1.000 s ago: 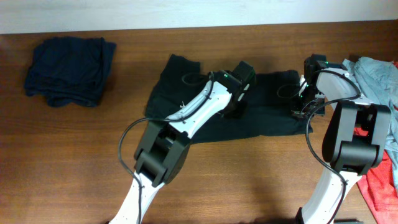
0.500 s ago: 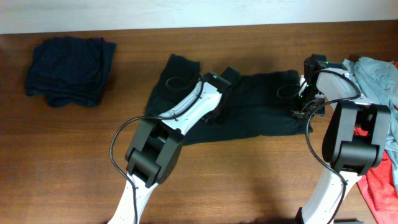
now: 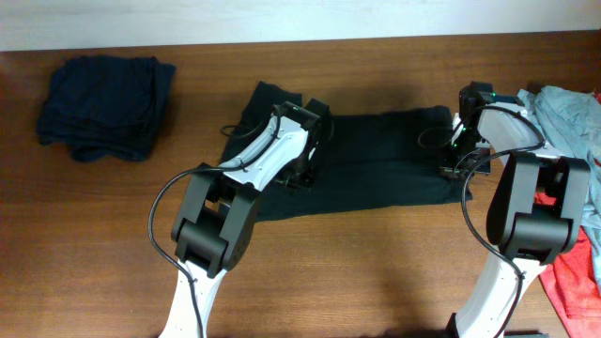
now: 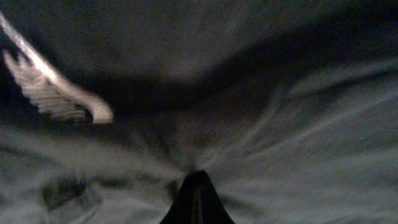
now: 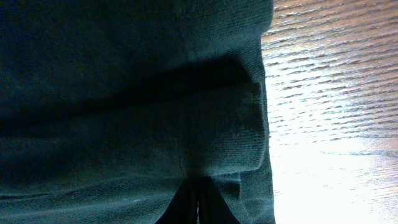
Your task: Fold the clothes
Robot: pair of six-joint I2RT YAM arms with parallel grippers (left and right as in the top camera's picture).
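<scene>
The black short-sleeved fabric T-shirt (image 3: 385, 164) lies spread on the brown wooden table (image 3: 94, 244). The left gripper (image 3: 302, 176) is pinched closed on the shirt's left half, the right gripper (image 3: 458, 169) on its right edge. A folded dark navy garment (image 3: 103, 105) lies well to the shirt's left.

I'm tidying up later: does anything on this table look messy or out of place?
At the far right, a grey-blue garment and a red garment lie crumpled, running out of view. The black T-shirt lies rumpled at centre; the navy pile looks folded.

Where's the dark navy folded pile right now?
In the overhead view, the navy pile sits top left, well apart from the black T-shirt at centre.
</scene>
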